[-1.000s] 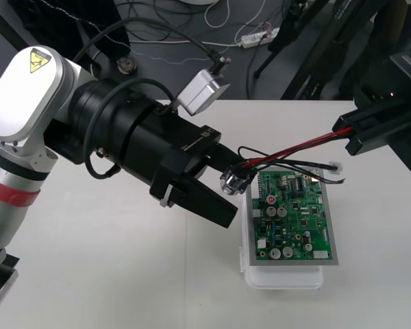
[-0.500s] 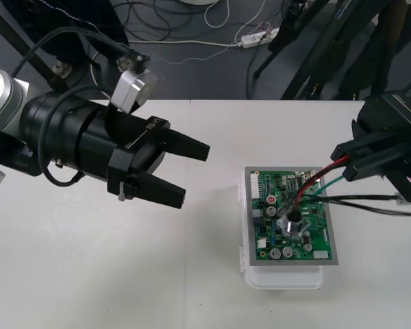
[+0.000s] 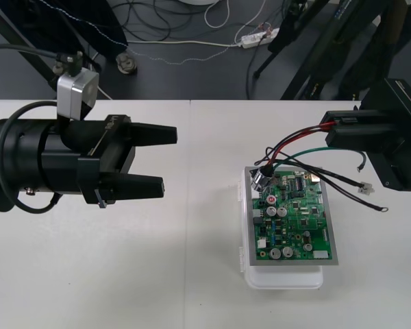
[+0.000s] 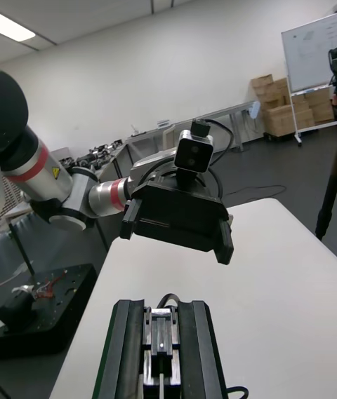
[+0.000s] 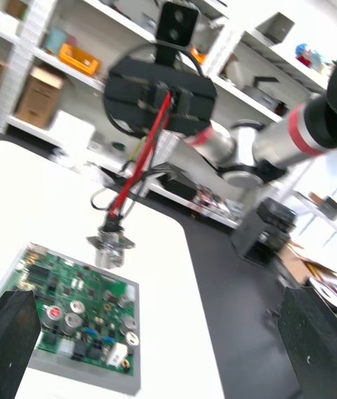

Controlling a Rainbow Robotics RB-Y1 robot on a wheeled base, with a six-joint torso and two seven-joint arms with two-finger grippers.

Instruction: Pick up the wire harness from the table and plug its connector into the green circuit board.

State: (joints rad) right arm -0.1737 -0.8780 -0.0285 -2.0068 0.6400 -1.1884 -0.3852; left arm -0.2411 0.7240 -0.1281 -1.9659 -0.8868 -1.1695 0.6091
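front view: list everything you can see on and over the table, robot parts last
table: 1, light, bearing everything
base: 1, white, right half of the table
circuit board: 1, green, on the base
wire harness: 1, red, black and green wires, hanging from the right gripper above the board
socket: 1, round, metal, harness end, dangling by the board's far left corner
power strip: 1, white, on the dark floor beyond the table
left gripper: 1, black, open, over the table's left half, pointing at the board
right gripper: 1, black, shut on the harness wires, at the right edge
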